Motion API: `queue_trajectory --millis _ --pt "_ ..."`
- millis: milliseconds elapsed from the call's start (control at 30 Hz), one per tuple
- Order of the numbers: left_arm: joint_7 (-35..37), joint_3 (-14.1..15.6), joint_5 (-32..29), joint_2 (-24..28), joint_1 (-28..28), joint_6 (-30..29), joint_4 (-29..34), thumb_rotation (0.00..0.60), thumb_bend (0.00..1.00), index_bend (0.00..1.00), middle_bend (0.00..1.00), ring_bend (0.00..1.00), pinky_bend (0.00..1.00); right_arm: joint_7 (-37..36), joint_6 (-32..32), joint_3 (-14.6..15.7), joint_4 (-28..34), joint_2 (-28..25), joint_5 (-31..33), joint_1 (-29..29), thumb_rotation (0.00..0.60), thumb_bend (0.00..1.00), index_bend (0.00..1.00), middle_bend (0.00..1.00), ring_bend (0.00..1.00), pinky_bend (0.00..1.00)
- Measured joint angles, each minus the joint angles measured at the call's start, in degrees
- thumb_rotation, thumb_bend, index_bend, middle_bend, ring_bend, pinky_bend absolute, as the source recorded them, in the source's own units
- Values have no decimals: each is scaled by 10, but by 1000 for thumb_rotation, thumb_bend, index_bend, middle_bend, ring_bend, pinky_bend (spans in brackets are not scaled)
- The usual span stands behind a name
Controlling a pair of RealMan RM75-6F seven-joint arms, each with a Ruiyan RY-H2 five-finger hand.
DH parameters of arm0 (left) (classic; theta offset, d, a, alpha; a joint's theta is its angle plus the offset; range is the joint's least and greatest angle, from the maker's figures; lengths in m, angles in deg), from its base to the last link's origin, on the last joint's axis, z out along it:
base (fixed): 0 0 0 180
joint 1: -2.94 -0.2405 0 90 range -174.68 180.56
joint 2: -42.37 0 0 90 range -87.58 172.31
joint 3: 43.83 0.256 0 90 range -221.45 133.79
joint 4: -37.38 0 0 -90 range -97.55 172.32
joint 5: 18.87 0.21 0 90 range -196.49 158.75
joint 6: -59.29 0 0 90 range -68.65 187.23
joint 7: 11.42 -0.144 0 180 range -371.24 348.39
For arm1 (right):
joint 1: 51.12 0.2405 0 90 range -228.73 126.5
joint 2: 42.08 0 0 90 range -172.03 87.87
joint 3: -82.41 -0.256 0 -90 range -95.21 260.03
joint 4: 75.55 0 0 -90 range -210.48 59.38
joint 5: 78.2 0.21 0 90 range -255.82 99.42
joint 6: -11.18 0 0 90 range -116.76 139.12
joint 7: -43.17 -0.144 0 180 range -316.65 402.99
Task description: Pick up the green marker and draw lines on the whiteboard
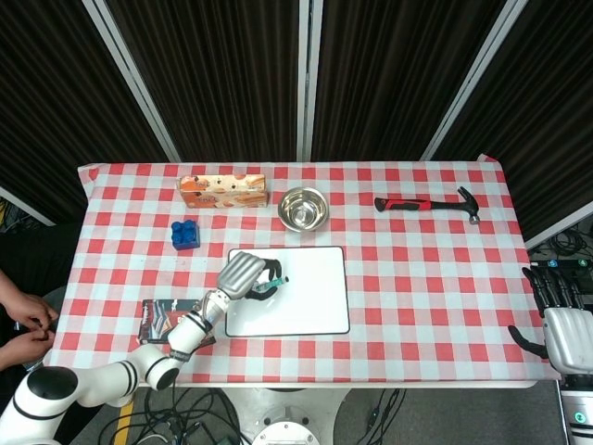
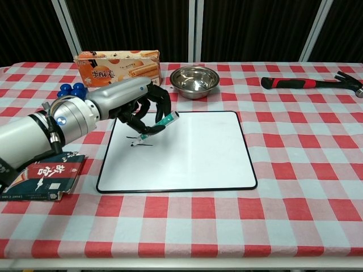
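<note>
Drawing step: left hand (image 2: 133, 105) clasps the green marker (image 2: 159, 124), tilted, tip down by 2 short dark lines (image 2: 140, 140) on the whiteboard (image 2: 187, 158).
Marker handling: likely light, stiff and smooth; a hold at mid-barrel suits it, with gentle pressure at the tip.
Right hand (image 1: 563, 324): off the table's right edge, fingers apart, holding nothing.
Surface: red-checked tablecloth (image 2: 295, 147), flat; the board lies loose and could slide.
Room: black curtains behind; biscuit box (image 2: 118, 68), steel bowl (image 2: 194, 80), hammer (image 2: 309, 83), blue blocks (image 2: 71, 89), packet (image 2: 39, 175).
</note>
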Motion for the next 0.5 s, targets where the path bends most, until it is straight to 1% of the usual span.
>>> queue_trajectory --millis 267,500 --pt "9 10 6 2 -7 -3 -5 600 456 546 586 737 963 2 6 0 0 3 0 4 600 135 0 71 0 0" --pt "16 9 4 -7 -6 3 -14 600 456 546 586 737 963 5 4 0 2 1 2 2 600 134 0 71 0 0"
